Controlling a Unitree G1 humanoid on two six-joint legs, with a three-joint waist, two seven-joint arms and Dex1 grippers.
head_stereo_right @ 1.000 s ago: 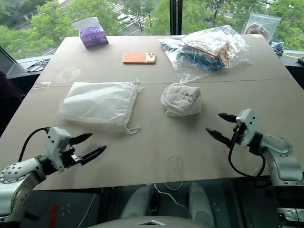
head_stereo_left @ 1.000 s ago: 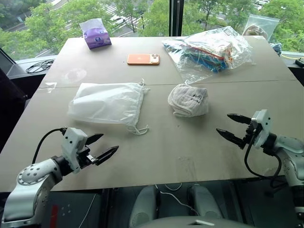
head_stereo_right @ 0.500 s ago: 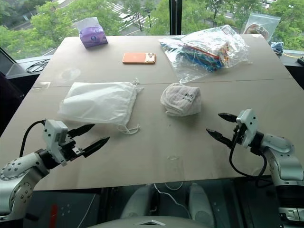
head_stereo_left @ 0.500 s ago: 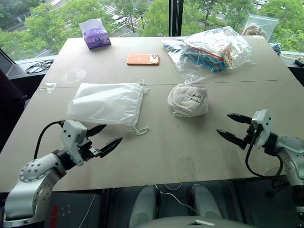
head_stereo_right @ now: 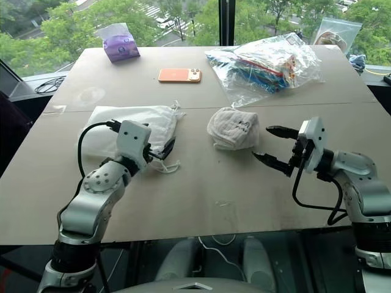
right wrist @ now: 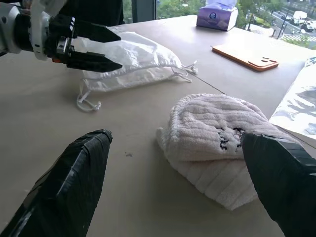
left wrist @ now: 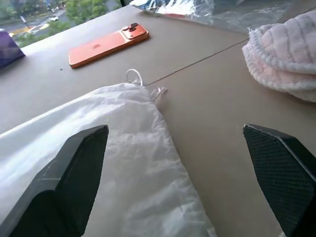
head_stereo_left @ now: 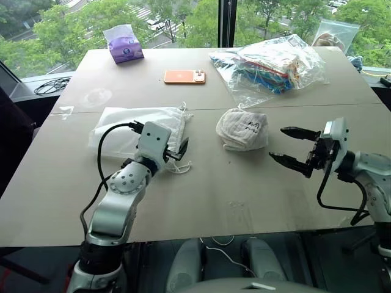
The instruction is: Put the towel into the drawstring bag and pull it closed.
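Lying flat on the left half of the table [head_stereo_left: 256,201], the drawstring bag [head_stereo_left: 122,128] has its mouth turned toward the middle, with thin white cords looping out at both corners of that end. The left gripper [head_stereo_right: 164,148] hangs over the bag's mouth end, fingers spread apart and holding nothing; in the left wrist view one black finger [left wrist: 74,173] sits above the white fabric and the other above bare tabletop. Whether the fingers touch the fabric cannot be told.

Just right of the bag, near the table's centre and apart from it, sits the towel [head_stereo_left: 242,128], a rounded off-white bundle with a small dark mark facing the near edge. The right gripper [head_stereo_left: 285,144] is just beside the towel's right flank, pointing toward it, its two fingers wide apart and empty. In the right wrist view the towel lies between and beyond the fingertips [right wrist: 81,168], not touching them.

Toward the far edge, an orange phone [head_stereo_left: 184,76] lies flat behind the bag. A purple-and-white tissue pack [head_stereo_left: 124,44] stands at the far left corner. A clear plastic bag of colourful items [head_stereo_left: 272,64] spreads over the far right part of the table, behind the towel. A seam runs across the table between the phone and the two task items.
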